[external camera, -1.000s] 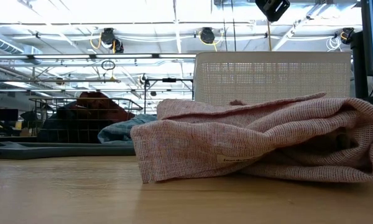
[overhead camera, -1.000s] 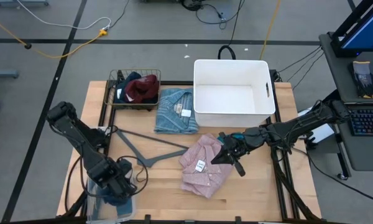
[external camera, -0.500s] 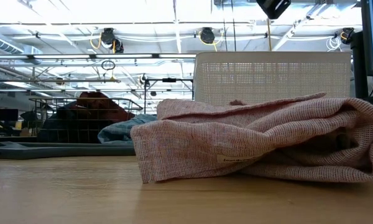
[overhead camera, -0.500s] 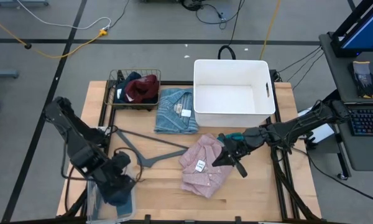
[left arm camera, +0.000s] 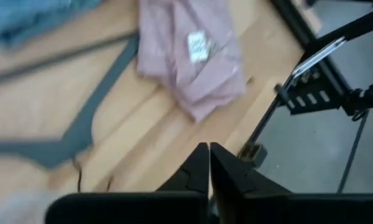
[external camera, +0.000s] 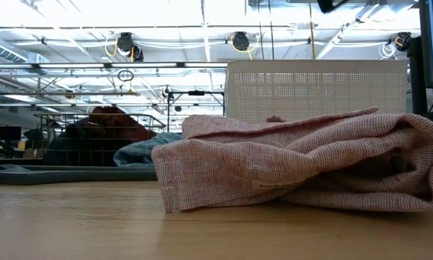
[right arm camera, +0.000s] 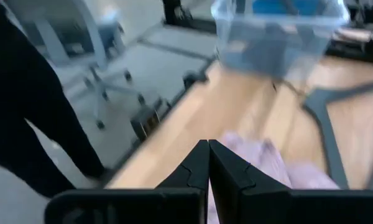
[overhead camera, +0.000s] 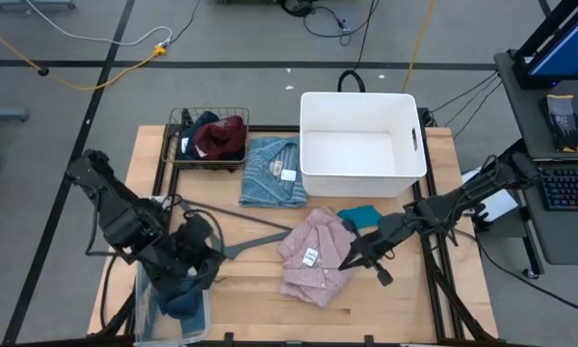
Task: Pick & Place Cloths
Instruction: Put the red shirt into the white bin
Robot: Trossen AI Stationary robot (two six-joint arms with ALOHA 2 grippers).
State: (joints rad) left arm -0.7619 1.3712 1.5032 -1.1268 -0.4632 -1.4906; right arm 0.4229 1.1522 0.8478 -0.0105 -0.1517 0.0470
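Hovering just past the near-right edge of the pink shirt [overhead camera: 313, 255], the right gripper [overhead camera: 358, 256] is the closer of the 2 to it; its own wrist view shows both fingers pressed together w/ nothing between them, pink fabric well beyond the tips. The shirt lies crumpled on the table [overhead camera: 405, 304], roughly mid-front, its long axis running diagonally from the white bin [overhead camera: 361, 145] corner toward the front edge, white tag up. So the garment sits to the left of the right jaws, well below them and not touching.

A small teal piece [overhead camera: 358, 214] rests flat btwn the white bin and the right arm, just behind the gripper, apart from the fingers.

The left gripper [overhead camera: 185, 280] hangs at the front-left over a clear tub [overhead camera: 164, 308] w/ blue cloth in it; its wrist view shows fingers closed, empty, pink shirt well off ahead. A grey hanger [overhead camera: 222, 231] lies btwn it and the shirt.

The striped light blue shirt [overhead camera: 273, 172] sits behind, beside the bin; a wire basket [overhead camera: 209, 135] at back-left holds maroon and navy pieces.

Judgement: the right arm is best placed for either the pink shirt or the teal piece, but its jaws need opening 1st.
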